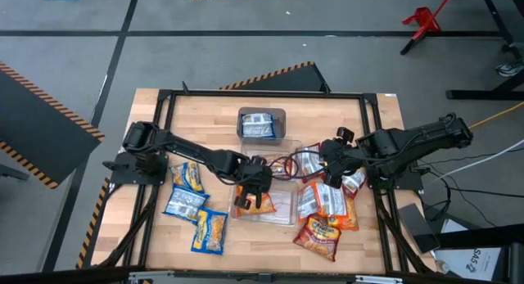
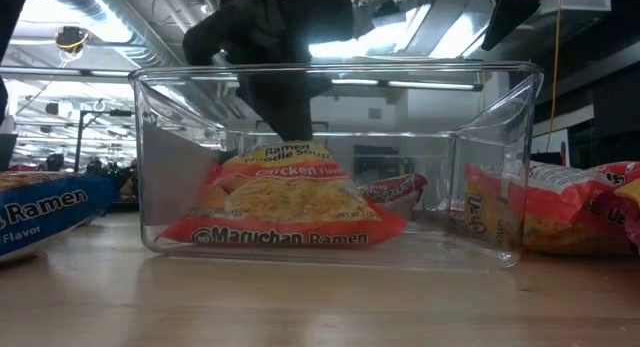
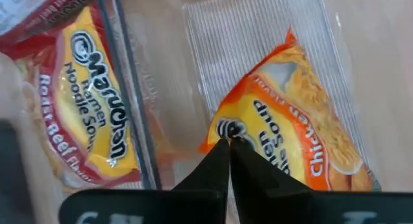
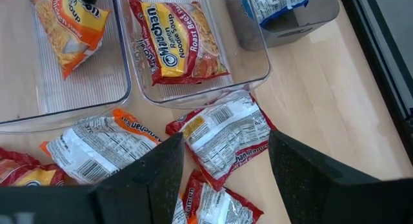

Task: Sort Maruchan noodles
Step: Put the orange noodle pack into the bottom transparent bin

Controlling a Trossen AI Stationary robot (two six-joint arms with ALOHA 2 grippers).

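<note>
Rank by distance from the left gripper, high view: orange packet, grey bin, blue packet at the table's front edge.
1. orange packet, under the left gripper, in the clear bin.
2. blue packet, front-left.
3. grey bin, far side, centre.

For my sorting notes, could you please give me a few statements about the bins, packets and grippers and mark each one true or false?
1. The left gripper is shut on the orange chicken packet inside a clear bin. True.
2. The right gripper is holding a packet. False: its fingers are open above a red-and-silver packet lying on the table.
3. A roast beef packet lies in a clear bin next to the one with the chicken packet. True.
4. All blue-and-yellow packets are already in a bin. False: three blue-and-yellow packets lie on the table on the left arm's side.
5. The gray bin is empty. False: it holds a blue packet.
</note>
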